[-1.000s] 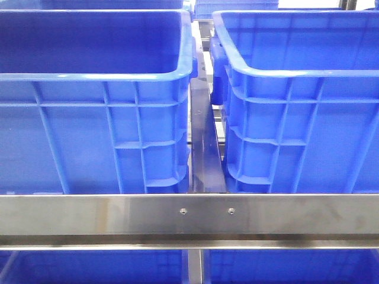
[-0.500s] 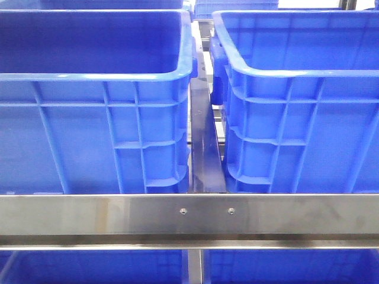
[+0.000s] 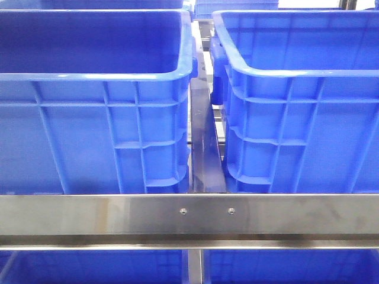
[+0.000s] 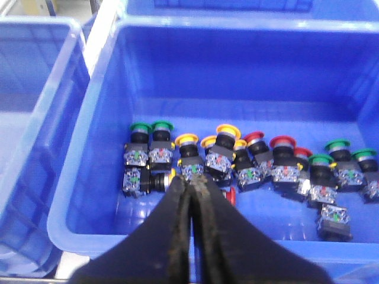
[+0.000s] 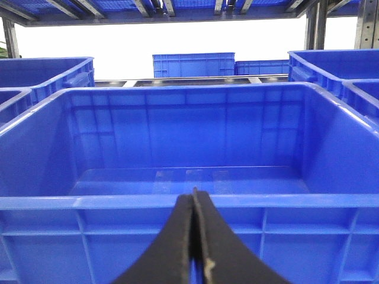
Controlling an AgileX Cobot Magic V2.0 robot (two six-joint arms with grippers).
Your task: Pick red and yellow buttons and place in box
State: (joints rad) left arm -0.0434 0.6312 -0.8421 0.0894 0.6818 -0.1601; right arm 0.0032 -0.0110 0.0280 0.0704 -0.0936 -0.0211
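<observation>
Left wrist view: left gripper point(image 4: 190, 188) clenched, empty, above a blue crate point(image 4: 95, 195) holding red and yellow buttons point(image 4: 237, 155) at frame centre among green ones point(image 4: 151, 142). Right gripper point(image 5: 194, 198) clenched, empty, facing another blue box point(image 5: 189, 201).

Red buttons point(image 4: 282, 142) and yellow buttons point(image 4: 186, 139) lie clustered, on their sides.

Two big blue crates side by side, left crate point(image 3: 95, 100) and right crate point(image 3: 302, 106), both ribbed on the outside; you can see into the left one's upper inside wall but not the bottom; narrow gap between them with a dark metal divider point(image 3: 204, 154); a steel rail point(image 3: 189, 216) with two screws runs across in front; more blue below it.
</observation>
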